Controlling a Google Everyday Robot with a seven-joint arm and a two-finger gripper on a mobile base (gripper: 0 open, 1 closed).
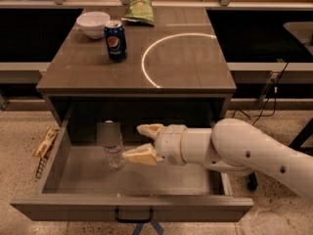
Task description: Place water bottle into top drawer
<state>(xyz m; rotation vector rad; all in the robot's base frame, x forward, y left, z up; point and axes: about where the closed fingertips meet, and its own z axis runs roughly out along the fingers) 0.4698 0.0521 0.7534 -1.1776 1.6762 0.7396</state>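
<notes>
**Bottle in open drawer, gripper spread beside it**

The drawer (73, 210) is pulled out. The bottle (114, 150) stands upright inside, left of centre, about midway front to back. The gripper (132, 142) is inside the drawer, just right of the bottle, fingers spread apart and holding nothing. The lower fingertip is close to the bottle; contact can't be told. On the cabinet top (195, 67): a can (116, 40), a bowl (93, 23) and a chip bag (138, 11).

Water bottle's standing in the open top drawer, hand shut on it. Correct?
Not quite: the hand is open, not shut on the water bottle, and sits beside it inside the drawer. The camera view shows this. The bottle does stand in the open top drawer.
</notes>
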